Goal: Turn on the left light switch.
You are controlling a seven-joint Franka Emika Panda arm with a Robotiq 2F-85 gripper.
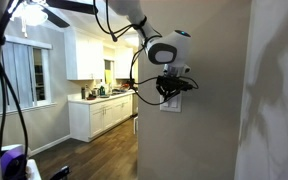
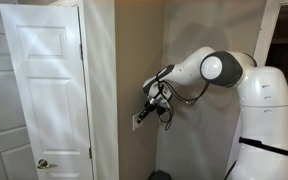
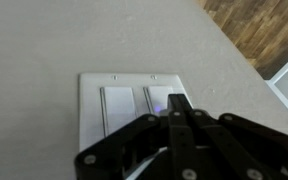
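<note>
A small white wall plate holds two white rocker switches side by side. In the wrist view the wood floor is at the top, so that picture stands upside down. The left light switch is therefore the right-hand rocker there, with a faint violet glow near its top. The other rocker is bare. My black gripper is shut, empty, with fingertips together against the left switch's outer edge. In both exterior views the gripper is pressed to the plate, hiding part of it.
The plate sits on a beige wall next to an outer corner, with a kitchen with white cabinets and wood floor beyond. A white panel door stands past the corner. The robot's white base is close to the wall.
</note>
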